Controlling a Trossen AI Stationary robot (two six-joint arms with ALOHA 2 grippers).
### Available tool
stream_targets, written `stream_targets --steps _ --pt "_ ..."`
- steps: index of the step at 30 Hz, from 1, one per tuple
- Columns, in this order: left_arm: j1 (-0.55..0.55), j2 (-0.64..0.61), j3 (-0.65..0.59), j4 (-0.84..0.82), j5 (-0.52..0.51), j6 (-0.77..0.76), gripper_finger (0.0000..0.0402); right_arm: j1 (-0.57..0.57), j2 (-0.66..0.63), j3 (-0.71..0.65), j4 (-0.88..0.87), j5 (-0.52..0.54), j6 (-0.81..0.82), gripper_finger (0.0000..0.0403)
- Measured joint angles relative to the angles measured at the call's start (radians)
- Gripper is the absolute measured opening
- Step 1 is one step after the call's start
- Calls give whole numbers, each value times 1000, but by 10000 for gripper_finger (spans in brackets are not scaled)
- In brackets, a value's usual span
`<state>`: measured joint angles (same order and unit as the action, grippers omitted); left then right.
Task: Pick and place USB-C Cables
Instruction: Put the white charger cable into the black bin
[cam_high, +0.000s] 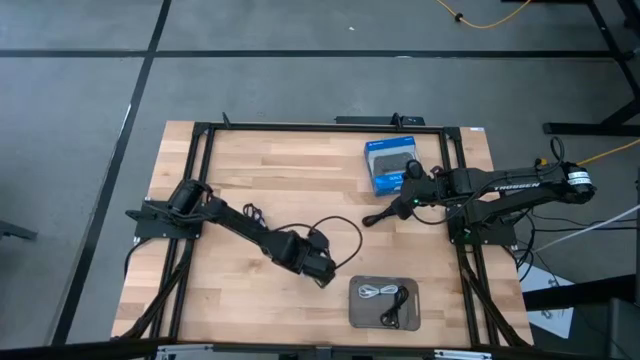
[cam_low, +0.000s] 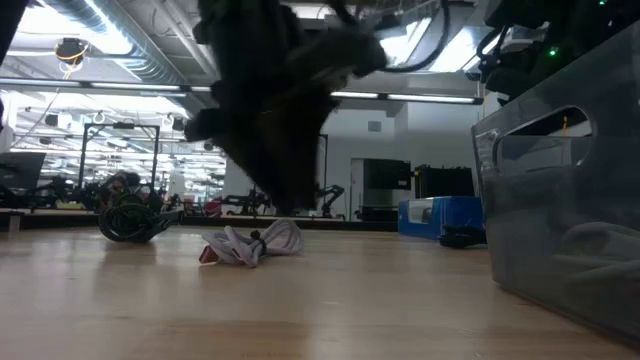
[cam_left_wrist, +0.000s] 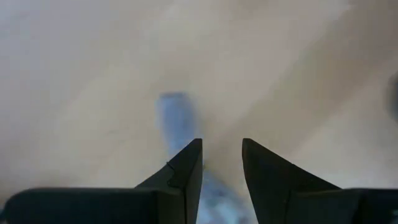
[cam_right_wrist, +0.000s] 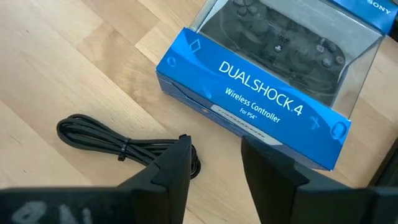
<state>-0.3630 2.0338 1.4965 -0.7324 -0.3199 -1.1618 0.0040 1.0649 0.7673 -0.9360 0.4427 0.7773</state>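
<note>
A light grey bundled cable (cam_low: 250, 243) lies on the wood under my left gripper (cam_high: 324, 270). In the left wrist view it is a pale blur (cam_left_wrist: 177, 118) ahead of the open gripper (cam_left_wrist: 222, 142), and I cannot tell whether the fingers touch it. My right gripper (cam_right_wrist: 214, 138) is open, well above the table beside the blue box (cam_right_wrist: 255, 99). A black bundled cable (cam_right_wrist: 124, 146) (cam_high: 375, 218) lies flat just in front of its fingers. Another black cable (cam_high: 252, 212) (cam_low: 130, 220) lies by the left arm. A white cable (cam_high: 370, 292) and a black cable (cam_high: 396, 312) lie in the grey tray (cam_high: 358, 318).
The blue controller box (cam_high: 392, 165) lies near the table's far right corner, close behind the right gripper. The grey tray (cam_low: 560, 200) sits at the near edge. A black frame (cam_high: 300, 127) borders the table. The left arm's own wire loops over the wood (cam_high: 345, 232).
</note>
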Motion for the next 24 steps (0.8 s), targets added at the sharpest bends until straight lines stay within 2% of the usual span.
stream_targets --steps 5,24 --pt "0 0 8 -132 6 -64 107 0 0 0 0 0 0 145" --pt "4 38 11 -94 -18 -59 107 0 0 0 3 0 3 145"
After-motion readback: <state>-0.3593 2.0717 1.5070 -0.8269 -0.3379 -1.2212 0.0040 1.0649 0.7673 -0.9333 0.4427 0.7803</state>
